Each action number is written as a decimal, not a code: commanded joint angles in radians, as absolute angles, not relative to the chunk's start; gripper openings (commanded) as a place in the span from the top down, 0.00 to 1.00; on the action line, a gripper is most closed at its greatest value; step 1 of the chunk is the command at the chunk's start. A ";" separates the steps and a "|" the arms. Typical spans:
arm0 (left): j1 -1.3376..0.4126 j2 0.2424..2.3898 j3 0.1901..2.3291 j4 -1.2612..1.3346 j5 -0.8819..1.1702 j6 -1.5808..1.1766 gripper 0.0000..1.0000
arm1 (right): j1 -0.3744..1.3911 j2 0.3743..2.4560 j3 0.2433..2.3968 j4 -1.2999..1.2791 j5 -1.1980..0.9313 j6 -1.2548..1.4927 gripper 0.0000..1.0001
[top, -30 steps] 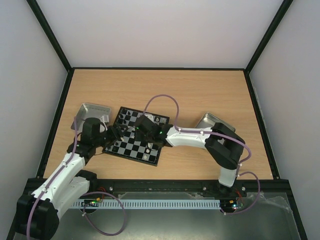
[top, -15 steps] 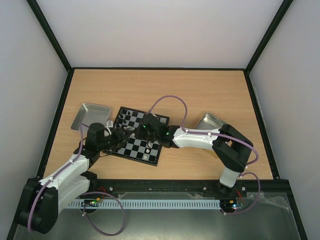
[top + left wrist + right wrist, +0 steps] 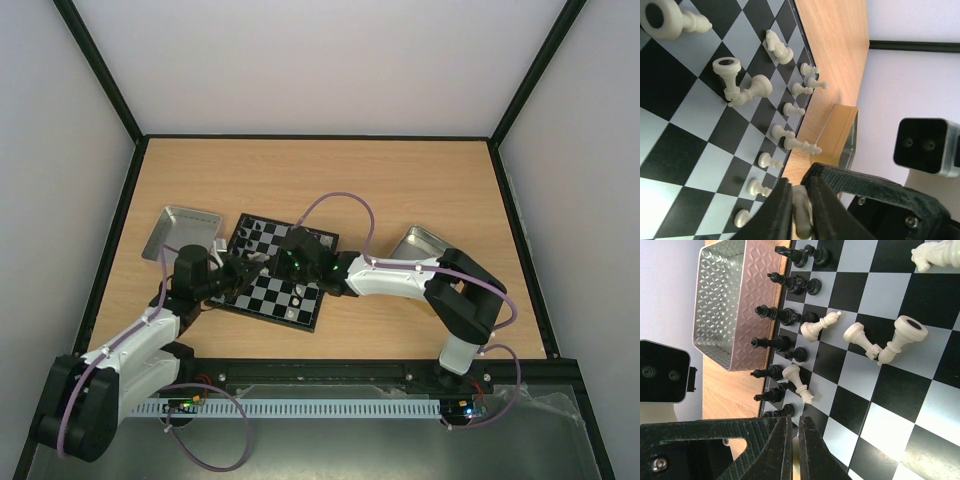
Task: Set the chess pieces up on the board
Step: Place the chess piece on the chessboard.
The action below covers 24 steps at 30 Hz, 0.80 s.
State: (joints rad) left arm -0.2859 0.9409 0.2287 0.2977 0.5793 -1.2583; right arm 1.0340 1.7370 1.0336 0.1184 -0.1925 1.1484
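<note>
Where both arms meet: over the left half of the board (image 3: 268, 298), which lies askew on the wooden surface (image 3: 330, 180) between two metal tins.
Hard to make out: from above, the arms cover the spot where the jaws work, and the chess figures are only specks.
Left gripper (image 3: 800, 189): jaws grasping a cream piece (image 3: 801, 215). Its lower end is cut off by the frame, so its kind cannot be told.
Right gripper (image 3: 794, 422): jaws clenched. A pale sliver shows in the gap, too little to name.
Left tin (image 3: 165, 232): just beside the board's black-side edge. The right wrist view shows a patterned floor, partly cut off by the frame.
Right tin (image 3: 425, 243): near the board's cream side and partly behind the right arm. Its contents cannot be told.
Black pieces (image 3: 785, 315): standing in two rows along the edge by the left tin.
Cream pieces (image 3: 790, 108): a row stands along the opposite edge, and several lie on their sides mid-board.
Toppled pair (image 3: 758, 86): two of those fallen cream figures, touching each other.
</note>
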 commanded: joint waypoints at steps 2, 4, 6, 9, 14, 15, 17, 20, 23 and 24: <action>-0.294 0.931 0.252 0.258 0.564 -1.193 0.94 | 1.029 1.717 1.022 0.148 -0.190 1.161 0.98; -0.302 0.926 0.276 0.211 0.543 -1.148 0.96 | 1.030 1.710 1.025 0.133 -0.170 1.158 0.97; -0.310 0.923 0.313 0.142 0.515 -1.083 0.97 | 1.030 1.695 1.036 0.098 -0.133 1.143 0.92; -0.330 0.928 0.396 0.004 0.453 -0.957 0.97 | 1.029 1.661 1.065 0.006 -0.039 1.097 0.76; -0.401 0.954 0.532 -0.211 0.314 -0.793 0.97 | 1.015 1.558 1.077 -0.151 0.186 1.030 0.61; -0.422 0.963 0.559 -0.241 0.291 -0.771 0.97 | 1.012 1.529 1.067 -0.178 0.236 1.025 0.59; -0.475 0.986 0.615 -0.298 0.231 -0.730 0.97 | 1.005 1.471 1.041 -0.225 0.324 1.025 0.57; -0.581 1.035 0.703 -0.379 0.122 -0.690 0.97 | 0.996 1.371 0.995 -0.280 0.438 1.037 0.54; -0.707 1.098 0.777 -0.443 0.020 -0.673 0.97 | 0.988 1.288 0.944 -0.313 0.512 1.060 0.53; -0.747 1.121 0.803 -0.461 -0.015 -0.672 0.97 | 0.986 1.263 0.927 -0.321 0.530 1.070 0.53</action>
State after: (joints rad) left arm -0.6327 1.0599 0.7223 -0.3168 0.1585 -0.7403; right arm 0.9962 1.3495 0.9932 -0.2050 0.3264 1.0454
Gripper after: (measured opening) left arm 0.077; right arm 0.464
